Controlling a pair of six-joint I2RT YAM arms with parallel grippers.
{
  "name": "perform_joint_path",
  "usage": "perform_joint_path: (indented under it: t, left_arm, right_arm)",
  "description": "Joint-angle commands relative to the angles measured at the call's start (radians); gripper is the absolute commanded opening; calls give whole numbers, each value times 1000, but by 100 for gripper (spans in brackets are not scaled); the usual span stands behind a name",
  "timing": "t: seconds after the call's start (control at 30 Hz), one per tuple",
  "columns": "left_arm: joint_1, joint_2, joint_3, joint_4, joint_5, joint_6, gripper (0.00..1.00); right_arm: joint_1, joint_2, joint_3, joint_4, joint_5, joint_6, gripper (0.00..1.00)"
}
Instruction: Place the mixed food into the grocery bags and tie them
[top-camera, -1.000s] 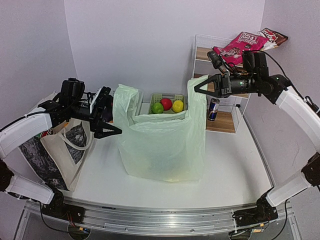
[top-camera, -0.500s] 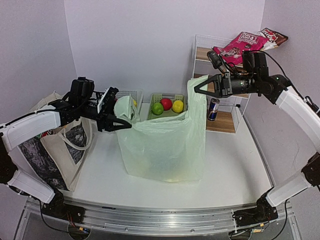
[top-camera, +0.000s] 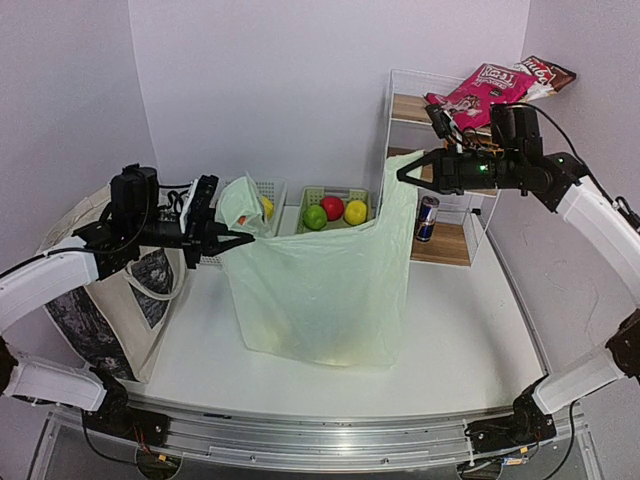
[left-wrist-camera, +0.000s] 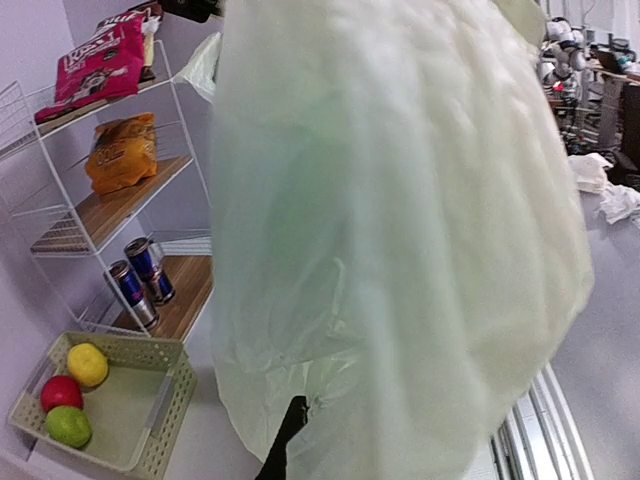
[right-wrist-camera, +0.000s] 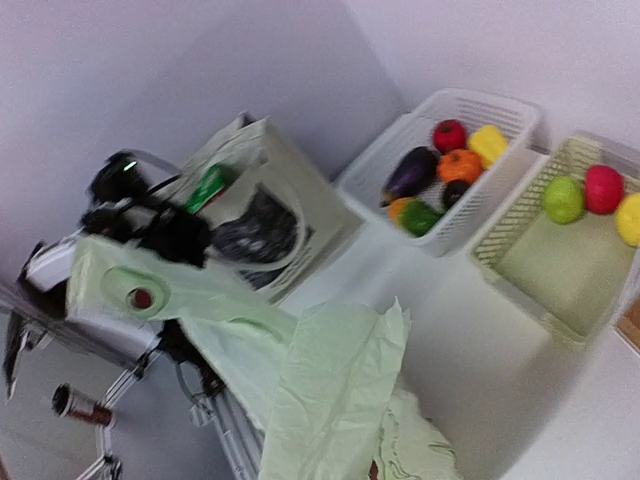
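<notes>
Now both arms are on the plastic bag (top-camera: 320, 290), which stands mid-table (top-camera: 460, 320), just right of the canvas tote (top-camera: 110, 300). The left gripper (top-camera: 238, 238) is pinched tight on the bag's left handle (top-camera: 240, 203). The right gripper (top-camera: 408, 172) is clamped on the right handle (top-camera: 392, 195), held higher, so the film stretches between them. We read this as the start of tying, though we cannot see what lies inside the bag. A drink can (top-camera: 427, 218) and snack packets (top-camera: 495, 82) sit on the wire shelf (top-camera: 448, 245), so packing may be unfinished. Next move, in our judgement — bring both handles together over the mouth and cross them without tipping the bag.
</notes>
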Motion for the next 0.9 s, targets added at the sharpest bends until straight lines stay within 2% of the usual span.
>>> perform_joint_path:
  t: [0.0, 0.03, 0.07, 0.17, 0.23, 0.27, 0.3, 0.33, 0.37, 0.4, 0.57, 0.67, 0.77, 0.87]
  left_arm:
    - [-58, -126, -118, 156, -258, -58, 0]
    - [-74, -136, -134, 158, -298, -54, 0]
    - [-90, -143, -146, 161, -311, -56, 0]
    - [-115, -143, -168, 175, -321, -79, 0]
    - [-121, -134, -168, 195, -331, -96, 0]
    - [-122, -129, -167, 205, -340, -106, 0]
    - [-123, -125, -165, 216, -349, -115, 0]
    - [-124, -120, -162, 225, -360, -123, 0]
    - [-124, -117, -161, 229, -371, -130, 0]
    - [-125, -115, -158, 232, -379, -139, 0]
    - [-133, -119, -166, 238, -384, -156, 0]
    - [-140, -118, -169, 240, -392, -167, 0]
    - [-142, -115, -170, 246, -401, -178, 0]
    - [-143, -118, -173, 247, -403, -178, 0]
  right_arm:
    - [-6, -16, -22, 20, 428, 179, 0]
    - [-6, -14, -36, 17, 504, 220, 0]
    - [-5, -7, -47, 16, 511, 236, 0]
    - [-5, 14, -56, 16, 477, 255, 0]
    - [-3, 18, -48, 16, 432, 240, 6]
    - [-4, 18, -37, 16, 414, 230, 16]
    - [-4, 14, -24, 14, 400, 216, 30]
    - [-4, 8, -11, 13, 388, 198, 48]
    - [-3, -1, 3, 10, 381, 174, 70]
    - [-3, -14, 24, 3, 389, 154, 79]
    - [1, -39, 227, -111, 495, 84, 86]
    - [60, 0, 380, -182, 553, 49, 88]
    - [283, 77, 465, -215, 645, -66, 88]
    - [466, 210, 567, -258, 647, -117, 88]
